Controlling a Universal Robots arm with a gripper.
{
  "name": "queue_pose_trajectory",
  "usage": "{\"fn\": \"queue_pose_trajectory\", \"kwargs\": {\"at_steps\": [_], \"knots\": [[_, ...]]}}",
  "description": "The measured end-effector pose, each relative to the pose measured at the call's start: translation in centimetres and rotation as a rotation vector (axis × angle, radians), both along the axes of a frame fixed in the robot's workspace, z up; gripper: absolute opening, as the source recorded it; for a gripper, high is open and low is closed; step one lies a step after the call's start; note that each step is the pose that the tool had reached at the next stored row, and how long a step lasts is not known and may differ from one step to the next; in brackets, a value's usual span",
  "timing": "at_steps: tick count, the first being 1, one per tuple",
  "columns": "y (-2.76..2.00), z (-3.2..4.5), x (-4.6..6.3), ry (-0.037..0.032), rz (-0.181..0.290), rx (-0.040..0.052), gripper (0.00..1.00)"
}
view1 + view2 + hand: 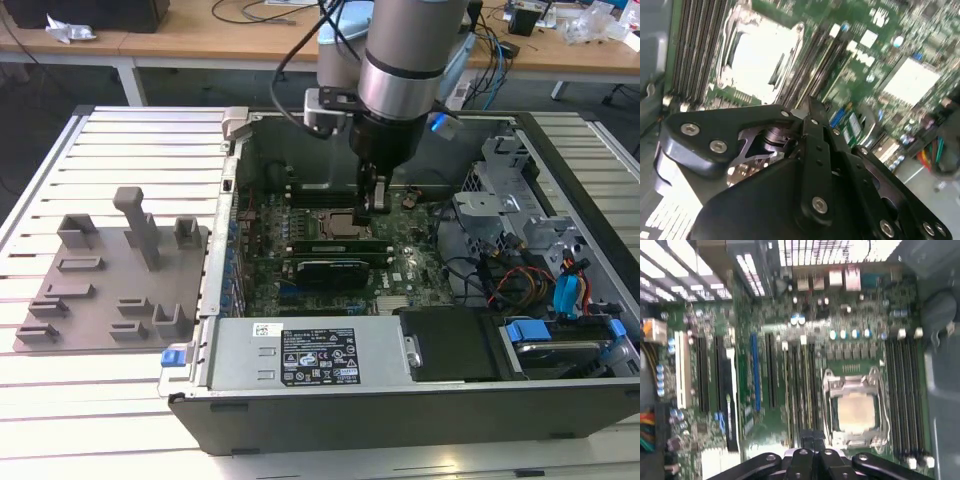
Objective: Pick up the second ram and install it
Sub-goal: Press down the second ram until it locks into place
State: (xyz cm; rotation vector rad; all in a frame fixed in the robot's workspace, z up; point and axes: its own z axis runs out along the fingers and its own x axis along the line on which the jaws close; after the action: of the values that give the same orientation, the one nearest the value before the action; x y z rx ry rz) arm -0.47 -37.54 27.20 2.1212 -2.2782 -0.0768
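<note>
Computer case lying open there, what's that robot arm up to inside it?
A robot arm's gripper hangs inside the open computer case, just above the green motherboard. In the first wrist view it sits over the long memory slots beside the CPU socket. It carries no memory stick.

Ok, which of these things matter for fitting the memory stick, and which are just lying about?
For the job: gripper, memory slots, motherboard, with the processor socket beside the slots.

Lying about: grey holder tray, power supply, drive cage, coloured cables.
</note>
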Motion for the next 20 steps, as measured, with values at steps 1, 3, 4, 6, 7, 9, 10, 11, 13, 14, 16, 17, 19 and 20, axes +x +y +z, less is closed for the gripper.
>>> {"fn": "queue_pose_trajectory", "kwargs": {"at_steps": [1,3,4,6,7,9,10,11,13,14,16,17,19,20], "knots": [[0.0,-0.36,0.8,0.0003,0.0,-0.0001,0.1],[0.0,-1.09,2.2,0.0004,0.0,-0.0001,0.1],[0.0,-1.45,2.7,0.0004,-0.001,0.0001,0.1],[0.0,-2.21,2.9,0.0004,-0.001,0.0,0.1],[0.0,-2.51,3.0,0.0005,-0.001,-0.0001,0.1],[0.0,-3.09,3.0,0.0005,-0.001,0.0,0.1],[0.0,-3.31,3.0,0.0004,-0.001,0.0,0.1],[0.0,-3.55,3.0,0.0004,-0.001,0.0001,0.1],[0.0,-3.94,3.0,0.0004,0.0,0.0001,0.1],[-0.01,-4.28,3.0,0.0005,-0.001,-0.0002,0.1],[0.02,-4.19,3.0,-0.0002,-0.001,0.0023,0.1],[0.0,-3.85,2.9,-0.0001,-0.001,0.0008,0.1],[0.0,-3.86,1.5,-0.0026,0.0,0.0006,0.1],[0.0,-3.87,1.1,-0.0036,-0.001,0.0007,0.1]]}}
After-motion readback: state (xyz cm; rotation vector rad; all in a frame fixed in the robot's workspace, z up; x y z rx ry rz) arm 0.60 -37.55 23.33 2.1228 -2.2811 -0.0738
